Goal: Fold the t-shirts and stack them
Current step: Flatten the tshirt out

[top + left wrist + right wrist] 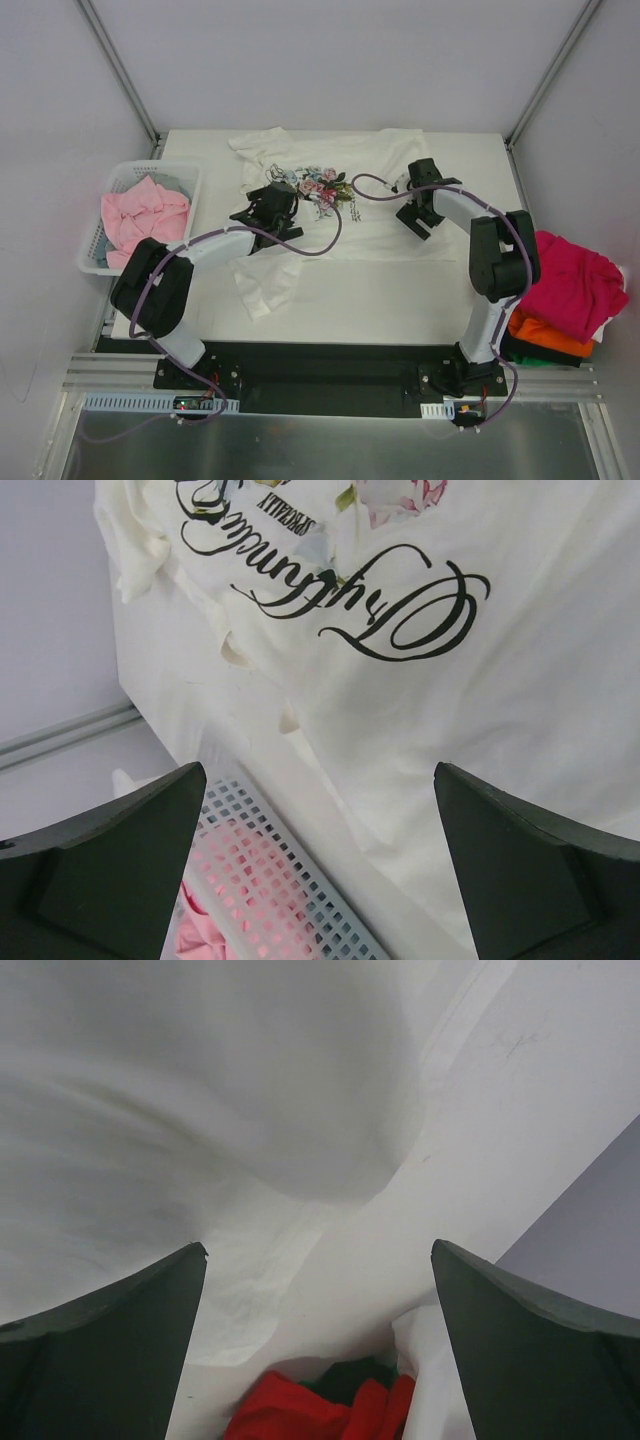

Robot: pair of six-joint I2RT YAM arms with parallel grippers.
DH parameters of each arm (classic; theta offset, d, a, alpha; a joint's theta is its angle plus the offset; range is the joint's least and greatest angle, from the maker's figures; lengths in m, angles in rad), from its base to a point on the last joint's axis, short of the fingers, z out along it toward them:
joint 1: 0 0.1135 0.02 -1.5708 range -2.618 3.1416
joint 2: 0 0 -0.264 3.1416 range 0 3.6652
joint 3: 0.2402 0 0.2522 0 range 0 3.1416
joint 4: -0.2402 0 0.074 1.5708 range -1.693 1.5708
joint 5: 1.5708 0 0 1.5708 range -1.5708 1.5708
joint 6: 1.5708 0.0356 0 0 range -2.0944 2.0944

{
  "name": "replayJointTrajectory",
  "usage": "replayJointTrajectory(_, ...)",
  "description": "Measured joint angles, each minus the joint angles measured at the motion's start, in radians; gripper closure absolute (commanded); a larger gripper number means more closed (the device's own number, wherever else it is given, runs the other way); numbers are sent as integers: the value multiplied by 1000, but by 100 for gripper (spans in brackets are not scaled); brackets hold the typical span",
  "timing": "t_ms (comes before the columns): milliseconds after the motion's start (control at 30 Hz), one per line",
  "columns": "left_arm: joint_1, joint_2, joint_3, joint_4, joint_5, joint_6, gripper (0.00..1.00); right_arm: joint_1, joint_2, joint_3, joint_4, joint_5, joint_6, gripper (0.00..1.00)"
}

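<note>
White tee (375, 225) lies spread toward 12 o'clock on the table (400, 300). Left pincer (268, 207) and right pincer (420, 212) hang over it, jaws wide apart, holding nothing. Pink tee (145, 215) fills the basket (125, 172) at the 9 o'clock edge. Magenta tee (570, 280) sits at the 3 o'clock edge.

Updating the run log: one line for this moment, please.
left gripper: open, over white printed tee | right gripper: open, over same tee | pink tee: in basket

The white t-shirt (520, 730) bears a black looping script line (370, 610), seen upside down and too ornate to read for certain. Beside it, a line of small capitals (290, 518) appears to end in "IALLY".
</note>
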Motion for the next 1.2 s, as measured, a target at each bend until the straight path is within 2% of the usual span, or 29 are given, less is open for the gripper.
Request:
replayJointTrajectory(133, 17, 5, 48, -27, 5, -1, 1, 6, -33, 1, -7, 0, 6, 0)
replayJointTrajectory(300, 89, 114, 233, -10, 15, 5, 1, 8, -35, 51, 9, 14, 6, 0)
replayJointTrajectory(500, 163, 352, 461, 39, 21, 33, 1, 8, -10, 148, 37, 22, 6, 0)
replayJointTrajectory(767, 201, 615, 637, 69, 19, 90, 0, 9, 25, 155, 47, 22, 6, 0)
replayJointTrajectory(967, 239, 632, 706, 87, 23, 89, 0, 9, 30, 128, 47, 21, 6, 0)
replayJointTrajectory(1200, 258, 576, 667, 92, 31, 72, 1, 9, 69, 123, 47, 16, 14, 0)
